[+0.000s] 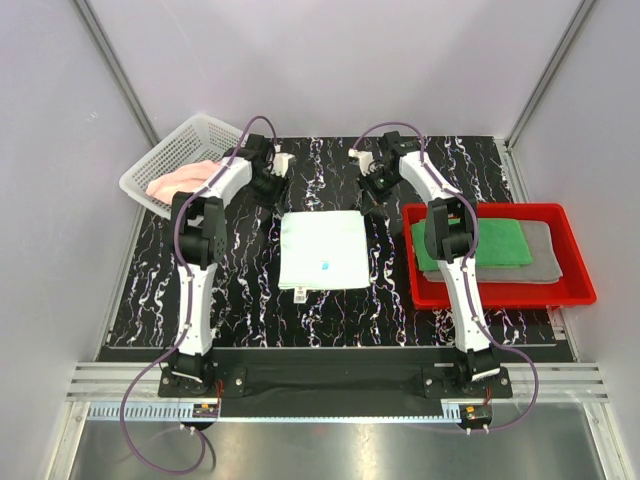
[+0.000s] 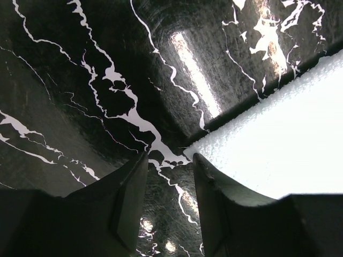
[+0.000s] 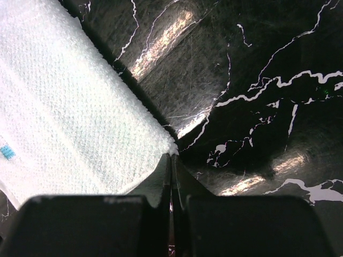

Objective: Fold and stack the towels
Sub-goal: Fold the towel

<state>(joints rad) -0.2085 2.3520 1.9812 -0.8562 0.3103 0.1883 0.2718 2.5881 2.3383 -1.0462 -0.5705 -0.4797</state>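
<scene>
A pale mint-white towel point(image 1: 322, 250) lies flat in the middle of the black marble table, with a small blue label near its front. My left gripper point(image 1: 274, 198) is open at the towel's far left corner. In the left wrist view the jaws point(image 2: 170, 158) stand apart over bare table, and the towel corner point(image 2: 278, 134) touches the right finger's tip. My right gripper point(image 1: 368, 206) is at the far right corner. In the right wrist view it point(image 3: 172, 156) is shut, pinching the towel point(image 3: 69, 107) by its corner tip. A dark green towel point(image 1: 480, 243) lies folded on a grey towel point(image 1: 545, 255).
The red tray point(image 1: 500, 297) holding the green and grey towels sits at the right. A white mesh basket point(image 1: 190, 140) at the back left holds a pink towel point(image 1: 180, 180). White walls surround the table.
</scene>
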